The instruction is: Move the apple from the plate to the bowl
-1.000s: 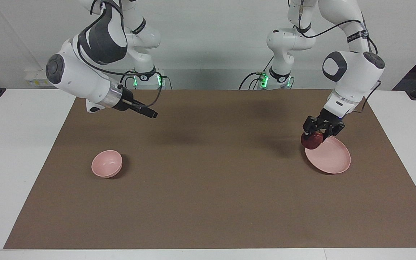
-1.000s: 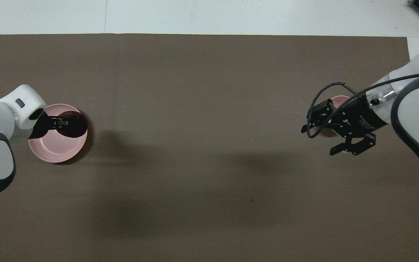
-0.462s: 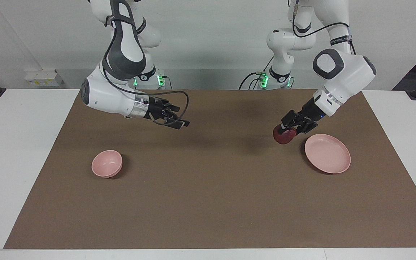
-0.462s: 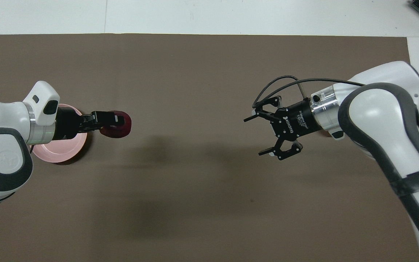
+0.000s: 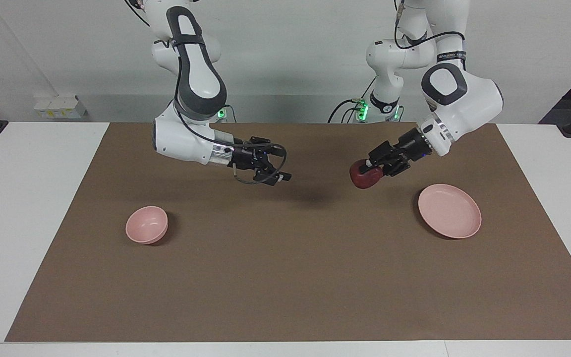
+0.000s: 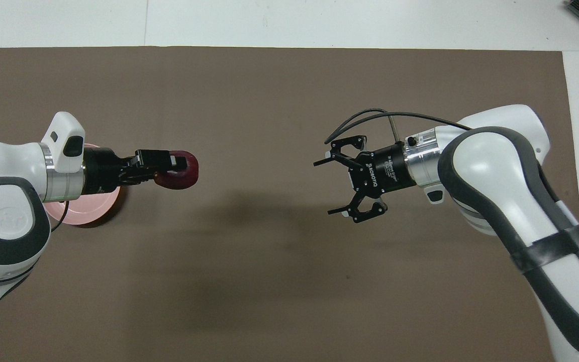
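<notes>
The dark red apple (image 5: 364, 179) hangs in the air in my left gripper (image 5: 368, 171), which is shut on it over the bare mat beside the pale pink plate (image 5: 449, 212), toward the table's middle. The plate holds nothing. In the overhead view the apple (image 6: 185, 173) and left gripper (image 6: 175, 163) are clear of the plate (image 6: 96, 206), which the arm partly covers. My right gripper (image 5: 276, 163) is open and empty in the air over the middle of the mat, facing the apple; it also shows overhead (image 6: 323, 188). The small pink bowl (image 5: 146, 224) stands toward the right arm's end and is hidden overhead.
A brown mat (image 5: 285, 277) covers most of the white table (image 5: 28, 223). Only the plate and the bowl stand on it.
My left gripper has lifted the apple off the plate and carried it toward the table's middle. My right gripper has swung from over the bowl's end toward the middle, open.
</notes>
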{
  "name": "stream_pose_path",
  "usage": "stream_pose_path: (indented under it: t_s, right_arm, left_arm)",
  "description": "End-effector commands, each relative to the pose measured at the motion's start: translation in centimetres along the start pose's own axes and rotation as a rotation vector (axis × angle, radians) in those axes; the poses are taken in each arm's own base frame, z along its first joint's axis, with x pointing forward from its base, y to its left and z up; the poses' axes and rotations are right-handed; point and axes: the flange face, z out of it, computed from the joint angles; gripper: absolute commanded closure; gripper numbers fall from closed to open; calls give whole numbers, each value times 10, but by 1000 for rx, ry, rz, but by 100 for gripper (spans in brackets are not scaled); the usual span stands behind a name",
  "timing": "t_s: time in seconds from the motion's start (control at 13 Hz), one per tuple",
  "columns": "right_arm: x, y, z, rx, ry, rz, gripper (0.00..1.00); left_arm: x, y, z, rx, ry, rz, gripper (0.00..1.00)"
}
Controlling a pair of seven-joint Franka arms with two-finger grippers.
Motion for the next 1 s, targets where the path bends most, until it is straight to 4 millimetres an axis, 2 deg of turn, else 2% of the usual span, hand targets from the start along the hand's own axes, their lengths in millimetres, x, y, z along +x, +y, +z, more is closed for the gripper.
stream_pose_path:
  t_s: [0.0,0.23,0.38,0.54,0.85,0.92]
  right_arm:
    - [-2,1,31,83,-64,103,0]
    - [-18,-1,51,127,-92,115,0]
    - [-30,6,68,113,-93,95,0]
    - [-33,7,73,120,-82,88,0]
    - [-41,8,79,111,-89,58,0]
    - [-42,7,79,113,-91,58,0]
  left_arm:
    - [-14,18,6,-67,-25,-2,100]
    - [-23,33,18,-110,-34,-7,100]
    - [-23,37,21,-122,-25,-11,100]
    - [-31,51,34,-115,-11,13,100]
    - [-37,55,40,-114,-21,9,100]
    - [-43,60,46,-111,-33,20,100]
